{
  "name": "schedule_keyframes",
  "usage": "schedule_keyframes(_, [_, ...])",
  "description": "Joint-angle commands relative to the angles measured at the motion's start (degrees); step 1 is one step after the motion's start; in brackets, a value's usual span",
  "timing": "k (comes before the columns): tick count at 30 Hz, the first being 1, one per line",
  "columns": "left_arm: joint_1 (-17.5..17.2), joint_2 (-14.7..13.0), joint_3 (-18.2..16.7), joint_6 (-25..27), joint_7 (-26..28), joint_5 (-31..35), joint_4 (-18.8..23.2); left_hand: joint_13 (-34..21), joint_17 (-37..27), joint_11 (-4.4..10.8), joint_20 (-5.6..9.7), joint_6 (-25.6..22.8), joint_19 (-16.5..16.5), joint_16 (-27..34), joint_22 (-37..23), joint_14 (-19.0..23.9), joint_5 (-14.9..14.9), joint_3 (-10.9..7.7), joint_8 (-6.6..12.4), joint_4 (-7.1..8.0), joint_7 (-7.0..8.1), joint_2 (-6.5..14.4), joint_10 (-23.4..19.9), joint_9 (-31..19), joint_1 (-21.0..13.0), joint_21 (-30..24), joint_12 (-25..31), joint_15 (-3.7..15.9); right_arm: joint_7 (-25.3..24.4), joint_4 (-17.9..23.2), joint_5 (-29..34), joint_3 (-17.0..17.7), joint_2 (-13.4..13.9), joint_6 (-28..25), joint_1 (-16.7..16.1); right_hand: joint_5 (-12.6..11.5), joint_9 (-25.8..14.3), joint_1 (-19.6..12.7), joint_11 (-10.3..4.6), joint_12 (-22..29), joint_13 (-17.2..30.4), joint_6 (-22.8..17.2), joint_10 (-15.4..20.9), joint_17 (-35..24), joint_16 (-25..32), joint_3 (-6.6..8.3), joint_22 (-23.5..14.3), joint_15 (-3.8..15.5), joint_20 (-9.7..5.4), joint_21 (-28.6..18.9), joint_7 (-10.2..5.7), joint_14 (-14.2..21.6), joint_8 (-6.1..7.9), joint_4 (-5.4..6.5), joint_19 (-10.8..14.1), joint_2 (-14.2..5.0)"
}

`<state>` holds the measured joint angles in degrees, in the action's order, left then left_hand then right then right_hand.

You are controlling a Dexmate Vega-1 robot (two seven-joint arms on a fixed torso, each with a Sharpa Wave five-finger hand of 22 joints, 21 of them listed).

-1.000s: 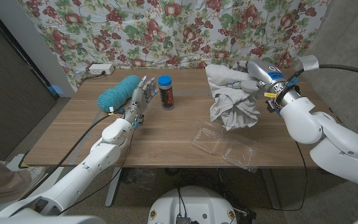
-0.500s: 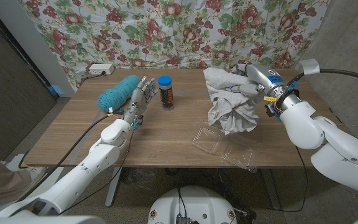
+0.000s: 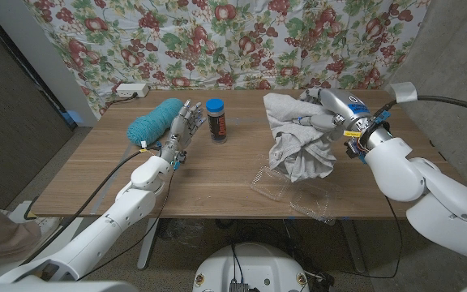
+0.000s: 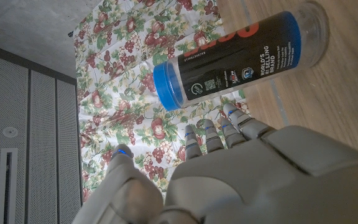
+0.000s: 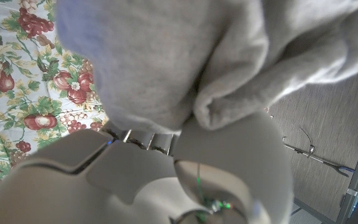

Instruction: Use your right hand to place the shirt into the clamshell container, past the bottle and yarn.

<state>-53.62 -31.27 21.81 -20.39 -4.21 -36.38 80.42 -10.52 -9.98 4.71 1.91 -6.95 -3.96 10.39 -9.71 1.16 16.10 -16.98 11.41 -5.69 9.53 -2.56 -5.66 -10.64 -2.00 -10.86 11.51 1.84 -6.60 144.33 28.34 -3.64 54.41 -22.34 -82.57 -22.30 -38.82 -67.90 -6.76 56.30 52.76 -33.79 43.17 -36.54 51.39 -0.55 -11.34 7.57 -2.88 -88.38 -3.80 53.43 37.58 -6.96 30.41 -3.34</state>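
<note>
While the left hand (image 3: 181, 130) stands near the far left part of the counter (image 3: 96, 174), its fingers reach up and apart and hold nothing. It sits between a ball of teal yarn (image 3: 156, 120) on its left and a dark bottle (image 3: 215, 119) with a blue cap on its right. The yarn lies just beside the fingers, and whether it touches them cannot be told. In the left wrist view the bottle (image 4: 241, 55) stands on the wood just past the fingertips (image 4: 211, 138), apart from them. A white power strip (image 3: 130, 90) lies at the far left corner, in front of the flowered cloth (image 3: 242, 36) that hangs behind the counter.

Right of the bottle, the grey shirt (image 3: 297, 144) hangs bunched and lifted off the wood, gripped near its top by the right hand (image 3: 324, 113). The right wrist view shows the shirt (image 5: 185, 56) folded over that hand (image 5: 166, 168), with fingers closed into the cloth. The shirt's lower end hangs over the far left part of the clear clamshell container (image 3: 294, 191), which lies open near the front edge of the counter. Whether the cloth touches the plastic cannot be told. The white right arm (image 3: 420, 182) comes in from the right side.
</note>
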Motion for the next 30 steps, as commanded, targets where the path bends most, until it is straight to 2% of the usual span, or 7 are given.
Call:
schedule_keyframes(1, [0.3, 0.7, 0.3, -0.7, 0.2, 0.3, -0.7, -0.2, -0.2, 0.16, 2.84, -0.4, -0.5, 0.2, -0.3, -0.4, -0.1, 0.33, -0.09, -0.09, 0.08, 0.0, -0.6, -0.2, -0.4, -0.2, 0.1, 3.49, 1.9, 1.5, -0.9, 2.1, -0.4, 0.0, -2.7, -0.1, -0.2, -3.7, -4.27, 0.2, 0.0, -0.7, 5.2, -0.3, 0.5, 0.27, -0.3, 5.73, -8.48, -0.2, -0.11, 0.4, 0.41, -0.19, 0.4, -3.53])
schedule_keyframes(9, [-0.1, 0.7, 0.3, -0.5, 0.8, 0.5, -0.1, -0.2, -0.2, 0.03, 2.88, -0.3, -0.5, 0.2, -0.3, -0.4, -0.1, 0.35, -0.11, -0.10, 0.12, 0.0, -0.4, -0.2, -0.4, -0.2, 0.0, 3.48, 2.8, 1.9, -1.2, 3.0, -1.0, 0.2, -4.0, 0.1, 0.1, -3.7, -4.05, 0.1, 0.0, -1.2, 5.4, -0.4, 0.6, 0.30, -0.4, 5.70, -8.53, -0.4, -0.33, 0.5, 0.39, -0.16, 0.3, -3.53])
schedule_keyframes(15, [-0.2, 0.6, 0.2, -0.5, 0.9, 0.4, 0.0, -0.2, -0.2, 0.03, 2.85, -0.2, -0.5, 0.2, -0.3, -0.5, -0.1, 0.36, -0.15, -0.12, 0.16, 0.0, -0.5, -0.2, -0.4, -0.2, 0.0, 3.58, 4.1, 2.1, 0.2, 2.6, -0.1, -0.7, -4.4, 0.2, 0.2, -3.8, -4.21, 0.2, 0.2, -1.5, 5.4, -0.5, 0.7, 0.33, -0.5, 5.70, -8.56, -0.5, -0.43, 0.6, 0.43, -0.19, 0.3, -3.54])
schedule_keyframes(20, [0.0, 0.8, 0.3, -0.7, 0.5, 0.3, -0.5, -0.2, -0.2, 0.04, 2.88, -0.3, -0.5, 0.2, -0.3, -0.5, -0.1, 0.37, -0.12, -0.13, 0.13, 0.0, -0.4, -0.2, -0.4, -0.2, 0.0, 3.60, 4.6, 2.3, -1.0, 2.9, -1.1, -1.0, -4.9, 0.2, 0.3, -3.9, -4.11, 0.1, 0.2, -1.6, 5.5, -0.5, 0.8, 0.34, -0.5, 5.68, -8.59, -0.6, -0.53, 0.7, 0.38, -0.21, 0.2, -3.51])
schedule_keyframes(30, [-0.4, 0.7, 0.3, -0.4, 0.7, 0.1, -0.4, -0.2, -0.2, 0.06, 2.91, -0.3, -0.5, 0.2, -0.3, -0.5, -0.1, 0.40, -0.11, -0.14, 0.12, 0.1, -0.4, -0.2, -0.4, -0.2, 0.0, 3.60, 6.4, 2.8, -1.6, 2.6, -0.4, -1.7, -5.9, 0.4, 0.3, -4.0, -3.98, -0.1, -0.1, -1.9, 5.9, -0.4, 0.9, 0.42, -0.7, 5.67, -8.60, -0.9, -0.58, 0.8, 0.49, -0.19, 0.1, -3.65])
